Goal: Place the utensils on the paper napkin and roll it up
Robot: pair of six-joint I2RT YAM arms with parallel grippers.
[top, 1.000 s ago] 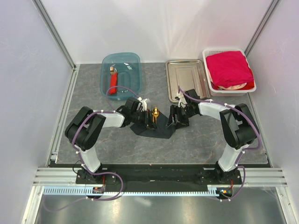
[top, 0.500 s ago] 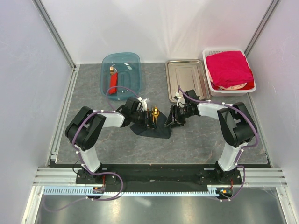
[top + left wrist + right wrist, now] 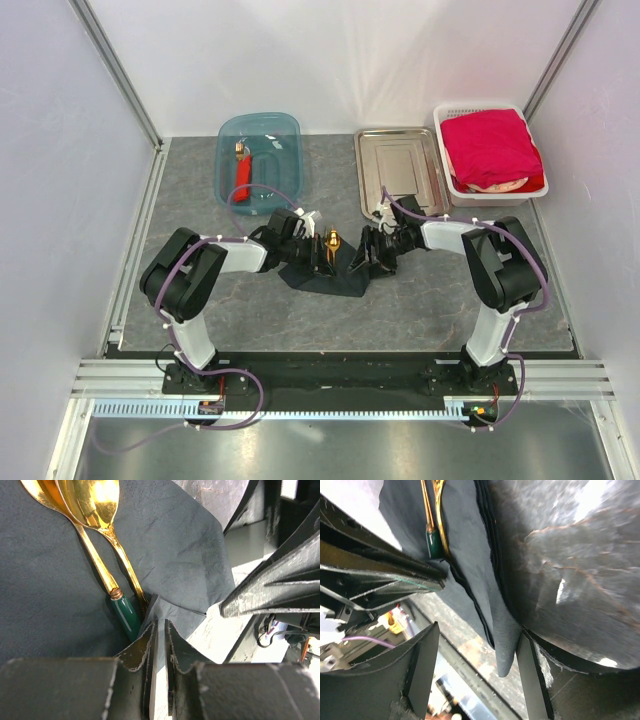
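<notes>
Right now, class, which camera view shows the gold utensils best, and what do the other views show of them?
The left wrist view: the utensils lie close up, bowls and handles clear on the paper napkin. Top external shows only a small gold glint; right wrist shows just handle ends.

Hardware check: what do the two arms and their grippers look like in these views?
The left arm and right arm have white links with black joint housings. A purple cable runs along each, held by white ties. The left gripper and right gripper have flat black fingers with scuffed, chipped edges.
</notes>
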